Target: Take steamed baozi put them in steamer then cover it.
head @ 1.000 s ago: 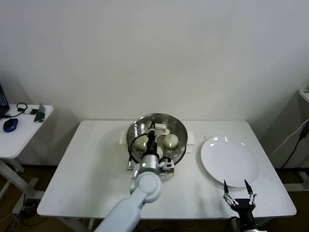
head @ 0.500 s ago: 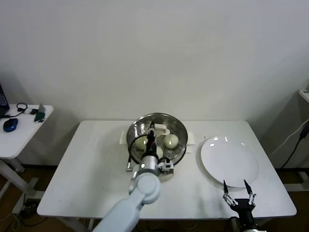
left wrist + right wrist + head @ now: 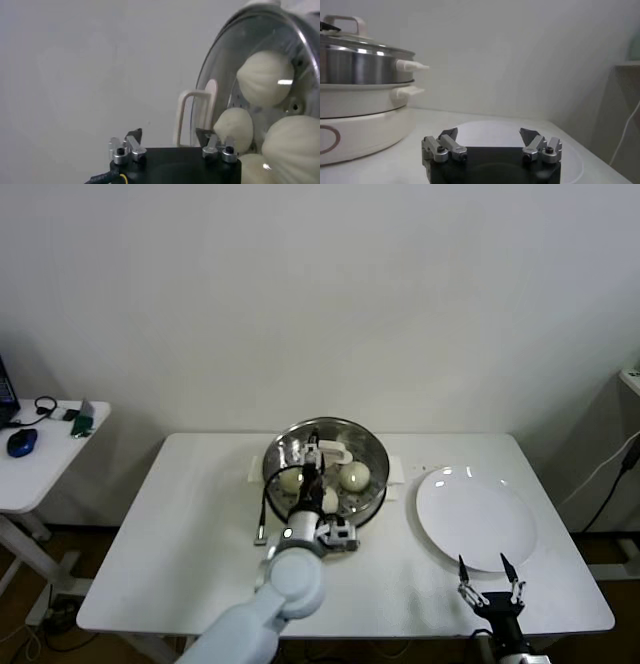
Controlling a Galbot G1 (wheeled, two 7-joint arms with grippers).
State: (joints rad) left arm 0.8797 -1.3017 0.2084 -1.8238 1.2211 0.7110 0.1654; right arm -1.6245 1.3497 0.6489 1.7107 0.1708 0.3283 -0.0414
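Now cover (image 3: 250,75) sits beneath open left hand (image 3: 170,137).

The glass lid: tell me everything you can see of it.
The glass lid is a round clear dome with a metal rim and a white bar handle at its centre. It sits level on the steamer, closing it; pale baozi show through the glass. The left gripper is open, its fingers on either side of the handle, apparently not gripping it. Nothing else touches the lid.
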